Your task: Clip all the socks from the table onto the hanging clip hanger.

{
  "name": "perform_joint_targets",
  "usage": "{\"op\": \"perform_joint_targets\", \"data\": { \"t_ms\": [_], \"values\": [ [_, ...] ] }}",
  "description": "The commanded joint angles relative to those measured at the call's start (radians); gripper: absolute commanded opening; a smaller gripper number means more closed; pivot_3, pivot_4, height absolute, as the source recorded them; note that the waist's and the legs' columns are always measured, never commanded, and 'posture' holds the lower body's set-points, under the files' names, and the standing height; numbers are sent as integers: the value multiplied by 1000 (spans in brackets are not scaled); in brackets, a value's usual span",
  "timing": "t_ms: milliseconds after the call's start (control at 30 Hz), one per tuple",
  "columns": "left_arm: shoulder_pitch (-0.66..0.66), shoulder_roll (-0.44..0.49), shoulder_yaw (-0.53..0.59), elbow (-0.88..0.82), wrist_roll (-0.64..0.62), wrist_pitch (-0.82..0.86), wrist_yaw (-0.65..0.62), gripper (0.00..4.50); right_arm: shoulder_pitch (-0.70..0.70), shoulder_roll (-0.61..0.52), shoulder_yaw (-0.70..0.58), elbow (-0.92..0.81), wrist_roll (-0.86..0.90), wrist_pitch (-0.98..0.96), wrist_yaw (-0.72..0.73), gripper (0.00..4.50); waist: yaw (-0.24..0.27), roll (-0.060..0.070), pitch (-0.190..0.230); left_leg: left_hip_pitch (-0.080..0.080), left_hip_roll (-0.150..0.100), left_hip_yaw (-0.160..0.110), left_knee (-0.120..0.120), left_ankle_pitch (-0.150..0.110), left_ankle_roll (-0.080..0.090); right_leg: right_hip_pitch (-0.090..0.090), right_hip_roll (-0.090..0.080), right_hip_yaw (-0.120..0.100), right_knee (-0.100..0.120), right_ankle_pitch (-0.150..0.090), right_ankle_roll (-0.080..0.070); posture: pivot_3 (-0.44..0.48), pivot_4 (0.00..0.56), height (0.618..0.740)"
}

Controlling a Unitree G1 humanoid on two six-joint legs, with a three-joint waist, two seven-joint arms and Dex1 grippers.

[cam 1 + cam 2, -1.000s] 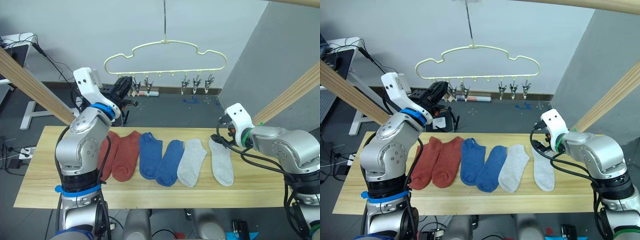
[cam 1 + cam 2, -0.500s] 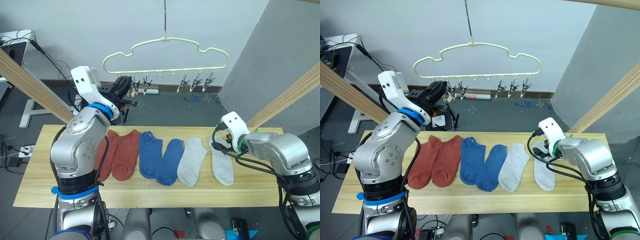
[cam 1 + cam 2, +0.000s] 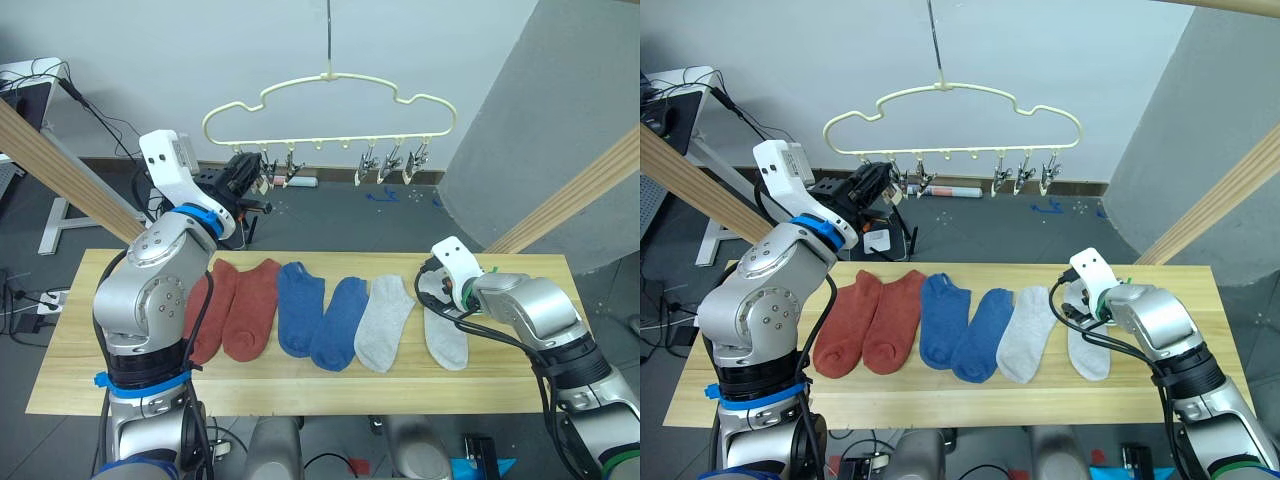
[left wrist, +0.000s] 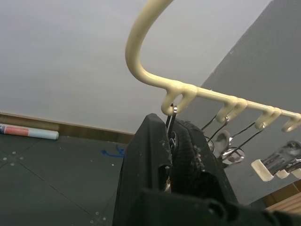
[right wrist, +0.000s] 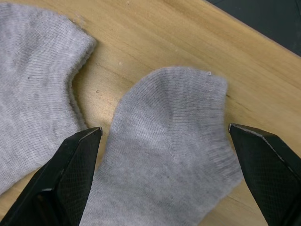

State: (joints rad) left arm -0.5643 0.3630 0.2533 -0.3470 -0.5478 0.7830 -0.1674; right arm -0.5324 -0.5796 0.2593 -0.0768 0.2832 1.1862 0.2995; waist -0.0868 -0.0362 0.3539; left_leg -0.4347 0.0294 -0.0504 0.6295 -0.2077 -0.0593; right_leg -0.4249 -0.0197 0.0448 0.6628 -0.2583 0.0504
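Both grippers are busy in different spots. Up high on the left, the left gripper (image 4: 171,141) is raised to the clip hanger (image 3: 330,85), and its two black fingers are pinched shut on the first clip (image 4: 170,123), the one at the left end of the row. From the head views it just looks like a dark shape by the clips; the left wrist view is the one that shows the fingers squeezing the thin metal clip right under the pale yellow frame, with the other silver clips (image 4: 225,143) lined up further along to the right.

Down low on the right, the right gripper (image 5: 162,183) sits over the far end of the rightmost grey sock (image 3: 442,320). From the head views its fingers are hidden behind the white wrist. The right wrist view shows them spread wide apart, one on each side of the sock's ribbed cuff, holding nothing. That view also shows the second grey sock (image 5: 33,89) lying just beside it on the wood.

All six socks lie flat in a row on the table (image 3: 300,395): two rust-red socks (image 3: 240,310) at the left, two blue socks (image 3: 315,315) in the middle, and the two grey ones at the right. The hanger hangs by its thin hook (image 3: 329,40) beyond the far edge of the table.
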Motion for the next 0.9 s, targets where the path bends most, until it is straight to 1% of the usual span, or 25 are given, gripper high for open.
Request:
{"op": "perform_joint_targets", "data": {
  "t_ms": [33,167,900],
  "values": [
    [-16,16,13,-46,-11,-1,0,101,-1,7,8,23,-41,-46,17,4500,0,0,0,0,0,0,0,0,0,0,0,0,0,0,0,-143,380,740],
    [-16,19,12,-49,-11,-1,2,101,6,20,6,48,-64,-54,28,4500,0,0,0,0,0,0,0,0,0,0,0,0,0,0,0,-139,380,740],
    [-19,27,13,-41,-4,-6,1,101,13,53,-19,62,-126,-49,53,4500,0,0,0,0,0,0,0,0,0,0,0,0,1,0,0,-137,380,740]
  ]
}}
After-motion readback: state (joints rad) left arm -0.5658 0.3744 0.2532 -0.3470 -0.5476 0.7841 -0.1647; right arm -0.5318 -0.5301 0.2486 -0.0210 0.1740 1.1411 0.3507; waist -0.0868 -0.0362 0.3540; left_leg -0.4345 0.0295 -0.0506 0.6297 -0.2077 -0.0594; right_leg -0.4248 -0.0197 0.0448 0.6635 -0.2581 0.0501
